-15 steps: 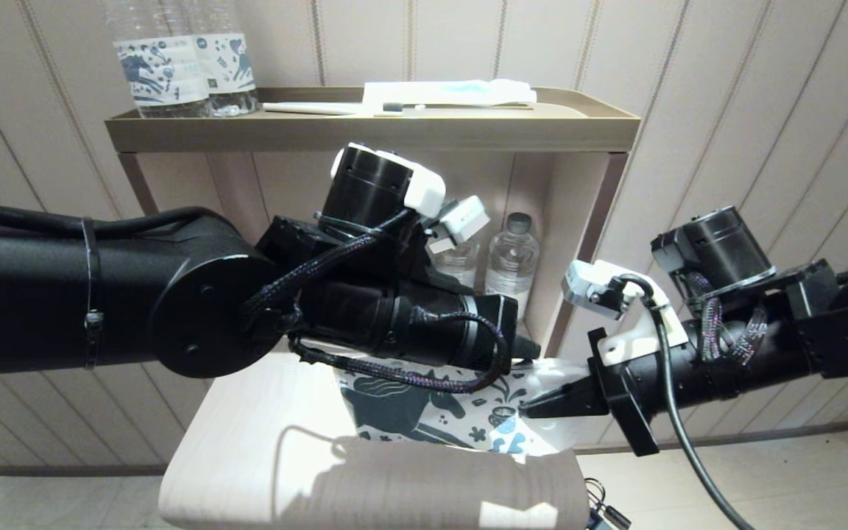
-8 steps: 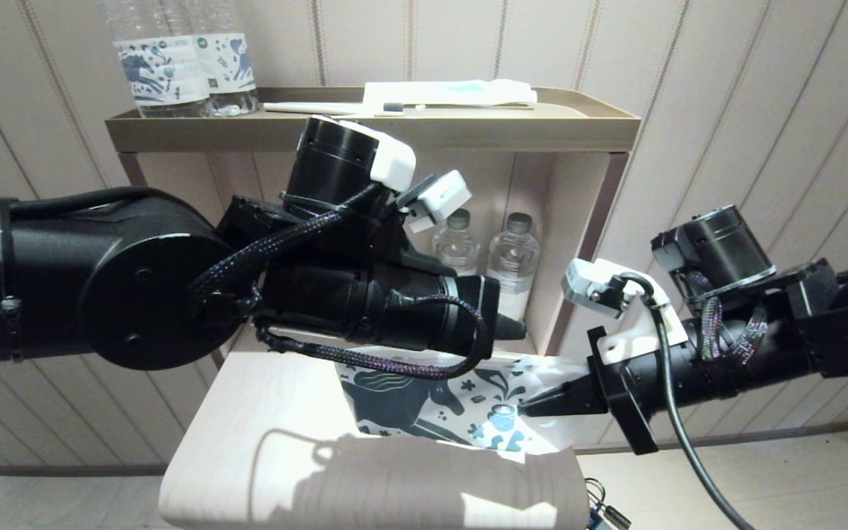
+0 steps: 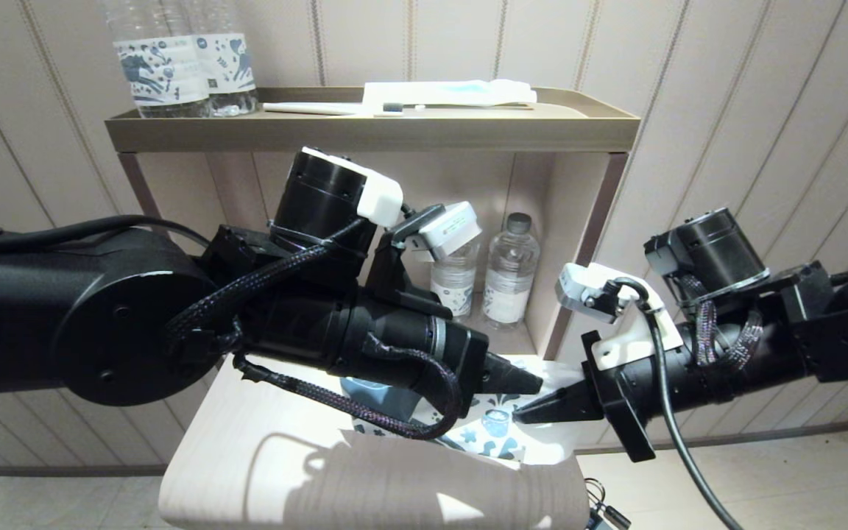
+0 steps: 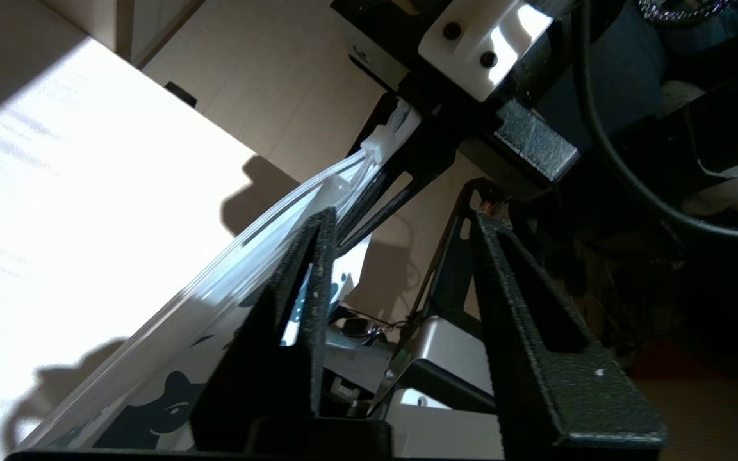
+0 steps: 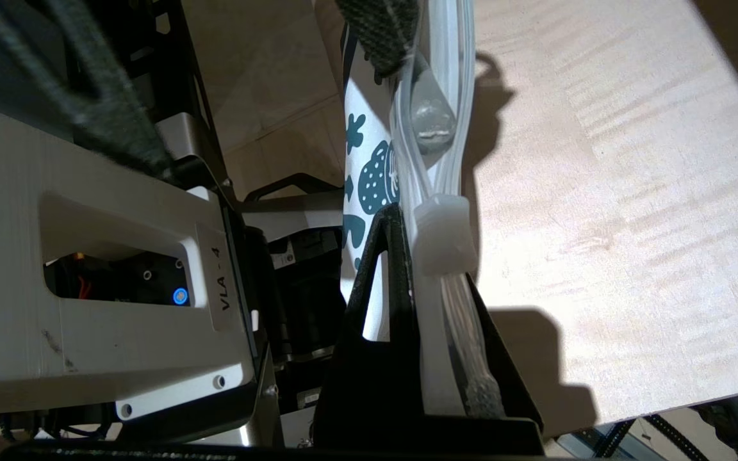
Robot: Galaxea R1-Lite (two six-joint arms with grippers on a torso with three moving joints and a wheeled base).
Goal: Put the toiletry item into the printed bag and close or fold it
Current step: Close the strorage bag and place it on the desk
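Since the earlier head view the left arm had dropped and swung its wrist lower, bringing the left claw [image 3: 523, 383] tip to tip with the right claw [image 3: 534, 409], and its fingers had parted. In the left wrist view the two black fingers [image 4: 305, 301] stood apart with a clear gap; the printed bag [image 3: 494, 430] ran alongside the outer face of one finger, its zip edge [image 4: 279, 224] touching or just beside that finger, not between the two.

Right claw closed on the printed bag's zip edge, white slider [image 5: 442, 234] right at its fingertips, as the right wrist view showed. Bag hung edge-up above the pale tabletop [image 3: 262, 442], its long axis running from the right claw back toward the left arm, printed side facing the robot.

The toiletry item: could not tell whether it lay inside the bag; a rounded grey shape [image 5: 432, 115] showed just under the zip, unidentified.

On the shelf [image 3: 372, 132] above: a toothbrush [image 3: 343, 108], a flat white packet [image 3: 446, 93], two labelled bottles [image 3: 185, 62]. Two more bottles [image 3: 484, 272] in the cubby below.
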